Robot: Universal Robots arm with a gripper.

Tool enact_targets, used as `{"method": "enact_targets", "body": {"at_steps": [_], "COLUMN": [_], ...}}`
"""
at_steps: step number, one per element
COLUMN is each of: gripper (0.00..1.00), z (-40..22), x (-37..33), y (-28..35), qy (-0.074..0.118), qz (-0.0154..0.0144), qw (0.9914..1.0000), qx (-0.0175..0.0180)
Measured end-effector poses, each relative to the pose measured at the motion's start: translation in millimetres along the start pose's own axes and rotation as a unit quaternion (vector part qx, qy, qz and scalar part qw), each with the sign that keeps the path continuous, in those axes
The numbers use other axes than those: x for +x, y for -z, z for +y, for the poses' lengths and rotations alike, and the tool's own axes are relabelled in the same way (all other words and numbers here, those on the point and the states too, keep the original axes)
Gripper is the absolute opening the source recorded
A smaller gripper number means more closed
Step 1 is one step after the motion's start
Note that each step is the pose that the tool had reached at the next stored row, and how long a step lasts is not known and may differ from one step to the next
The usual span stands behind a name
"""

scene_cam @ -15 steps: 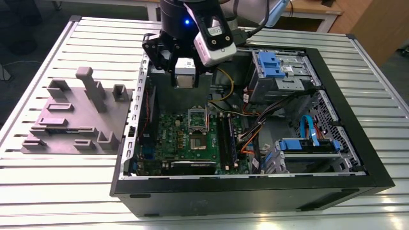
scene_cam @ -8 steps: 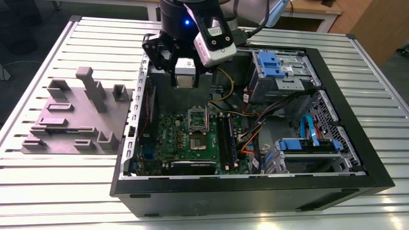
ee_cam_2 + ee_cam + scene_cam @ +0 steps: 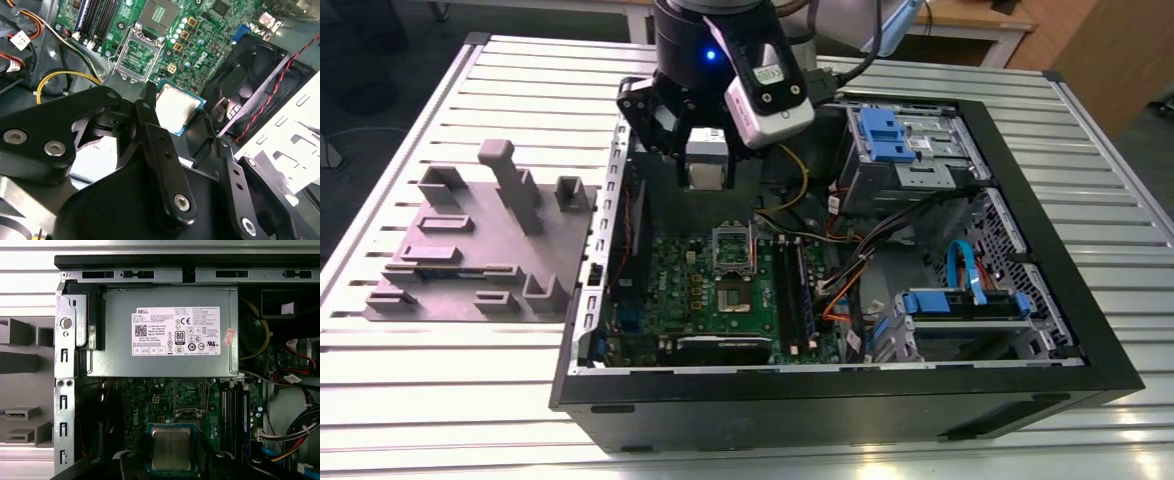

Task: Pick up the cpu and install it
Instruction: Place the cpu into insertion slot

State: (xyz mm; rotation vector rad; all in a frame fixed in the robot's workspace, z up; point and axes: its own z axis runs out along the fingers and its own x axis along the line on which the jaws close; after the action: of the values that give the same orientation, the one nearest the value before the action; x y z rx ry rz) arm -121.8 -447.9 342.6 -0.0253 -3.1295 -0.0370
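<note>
The black two-fingered claw (image 3: 171, 462) is closed to a narrow span around the cpu (image 3: 171, 449), a small flat square chip with a silvery-grey metal top and a green-blue rim. One black finger (image 3: 149, 102) presses one edge of the chip and the other finger presses the opposite edge. In both wrist views the cpu (image 3: 175, 107) lies flat between the fingers, metal face towards the cameras, and touches nothing else.

In the exterior view the black arm wrist (image 3: 700, 40), with a white camera housing (image 3: 767, 85) strapped to it, hangs over the far end of the open black computer case (image 3: 854, 410). The chip is held in the air, clear of the green motherboard (image 3: 145, 405) beneath it.

On that board the silver rectangular metal socket frame (image 3: 189, 397) stands uncovered with nothing seated in it. The socket frame (image 3: 136, 56) lies near the chip but apart from it. Next to the socket run dark memory slots (image 3: 234, 410). Beyond it a grey metal power supply box with a white label (image 3: 160, 355) fills the end of the case. A round black fan (image 3: 250, 80) with a red-and-black twisted lead sits near the claw, and a yellow wire (image 3: 65, 77) loops on the other side.

Outside the case, towards the exterior view's left, a grey-mauve plastic block with upright posts (image 3: 480, 250) rests on the slatted aluminium table (image 3: 454, 400).
</note>
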Motion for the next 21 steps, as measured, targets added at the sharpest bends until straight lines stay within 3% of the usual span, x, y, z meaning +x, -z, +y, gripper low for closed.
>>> {"method": "enact_targets", "body": {"at_steps": [5,11,21], "gripper": [0.47,0.47,0.47], "z": [-3.9,-11.0,-13.7], "x": [-0.6,-8.0,-19.5], "y": [-2.0,-11.7,-29.6], "qy": [0.0,0.0,0.0], "qz": [-0.0003,-0.0004,-0.0005], "qw": [0.99994,0.99993,0.99993], "qx": [0.0112,0.0116,0.0115]}}
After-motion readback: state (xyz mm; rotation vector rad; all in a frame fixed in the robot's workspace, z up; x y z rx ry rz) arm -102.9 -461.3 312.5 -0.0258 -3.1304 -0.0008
